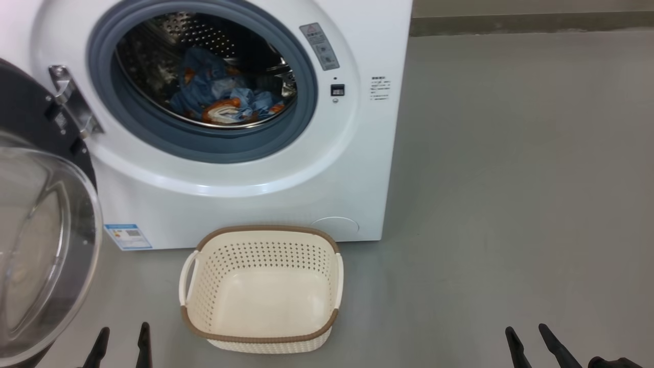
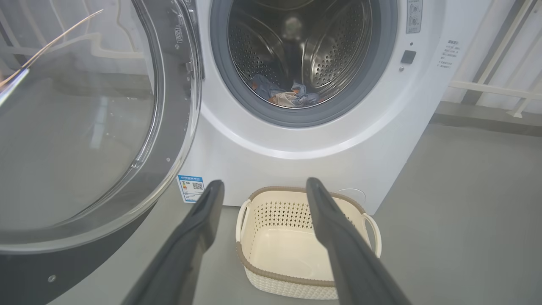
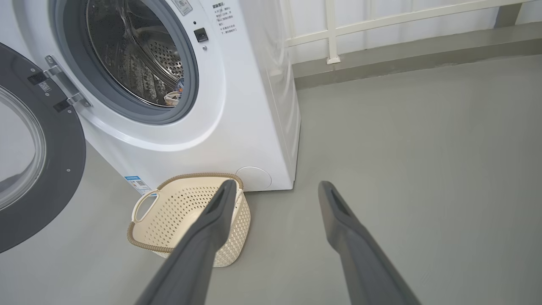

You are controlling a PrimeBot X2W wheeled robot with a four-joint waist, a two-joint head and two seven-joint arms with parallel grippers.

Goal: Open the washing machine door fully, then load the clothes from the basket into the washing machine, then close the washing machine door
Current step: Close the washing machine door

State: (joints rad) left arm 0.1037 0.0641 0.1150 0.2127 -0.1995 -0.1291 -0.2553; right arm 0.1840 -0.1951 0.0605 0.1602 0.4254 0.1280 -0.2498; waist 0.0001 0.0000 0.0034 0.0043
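The white washing machine (image 1: 245,199) stands with its round door (image 1: 36,245) swung open to the left, glass bowl facing me. Light-blue clothes (image 1: 225,97) with orange prints lie inside the steel drum, also seen as clothes (image 2: 288,95) in the left wrist view. The cream basket (image 1: 263,291) sits on the floor in front of the machine with nothing in it. My left gripper (image 1: 122,340) is open at the lower left, near the door's rim. My right gripper (image 1: 529,340) is open at the lower right, over bare floor. Both hold nothing.
Grey floor (image 1: 511,204) stretches to the right of the machine. A low kerb with a white railing (image 3: 381,21) runs along the back wall. The open door (image 2: 84,140) juts out to the left of the basket (image 2: 296,241).
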